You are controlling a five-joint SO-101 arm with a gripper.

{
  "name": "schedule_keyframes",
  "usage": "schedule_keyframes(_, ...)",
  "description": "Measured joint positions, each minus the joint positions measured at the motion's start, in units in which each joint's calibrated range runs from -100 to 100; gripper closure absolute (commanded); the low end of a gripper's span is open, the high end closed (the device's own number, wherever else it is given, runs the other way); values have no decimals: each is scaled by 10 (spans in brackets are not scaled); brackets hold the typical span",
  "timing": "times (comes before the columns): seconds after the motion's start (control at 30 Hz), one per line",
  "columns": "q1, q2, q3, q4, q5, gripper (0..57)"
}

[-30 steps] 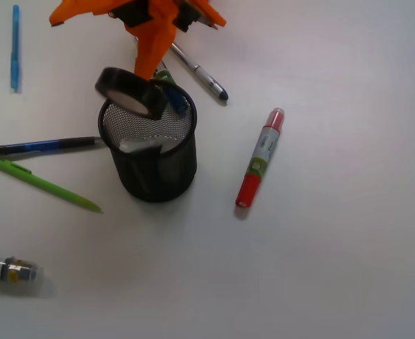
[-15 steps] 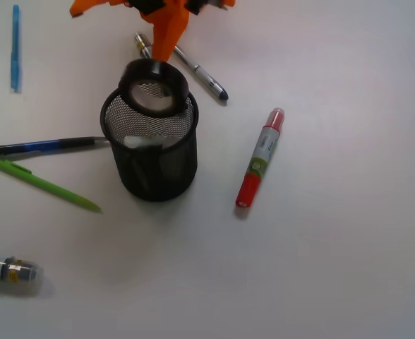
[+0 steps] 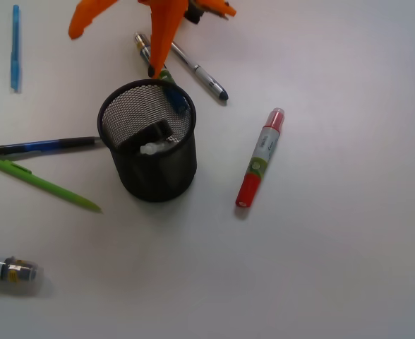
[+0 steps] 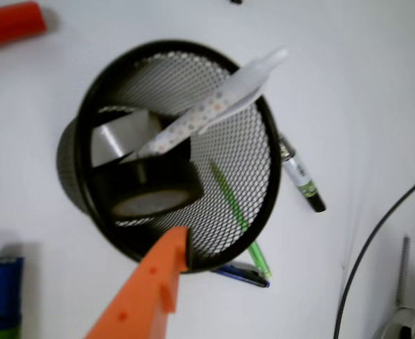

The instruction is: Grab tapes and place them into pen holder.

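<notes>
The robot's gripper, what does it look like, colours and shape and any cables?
The gripper is bright orange plastic with dark, blackish parts near the top edge of the front view. Its fingers are flat and taper to narrow points. In the wrist view one orange finger shows small round holes and a dark pad at its tip. A thin black cable curves nearby; where it leads is unclear.

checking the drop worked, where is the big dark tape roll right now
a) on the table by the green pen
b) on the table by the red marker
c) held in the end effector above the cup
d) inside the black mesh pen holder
d: the dark tape roll lies inside the pen holder, and the end effector holds nothing.
</notes>
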Motion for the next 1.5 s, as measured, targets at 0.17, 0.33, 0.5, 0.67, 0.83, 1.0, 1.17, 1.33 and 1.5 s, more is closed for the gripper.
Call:
schedule_keyframes(0.17,0,126,-202,218,0,119)
schedule_keyframes(0.33,12,125,-286,379,-4,119)
schedule_keyframes(0.5,58,-34,-178,410,-8,119)
schedule_keyframes(0.67,100,-284,35,392,23,119)
schedule_keyframes(0.83,64,-472,217,321,119,120)
schedule_keyframes(1.0,64,-573,385,231,190,312)
schedule_keyframes(1.17,64,-666,527,192,217,575)
schedule_keyframes(1.33,41,-741,553,254,222,572)
schedule_keyframes(1.5,-10,-743,593,258,223,572)
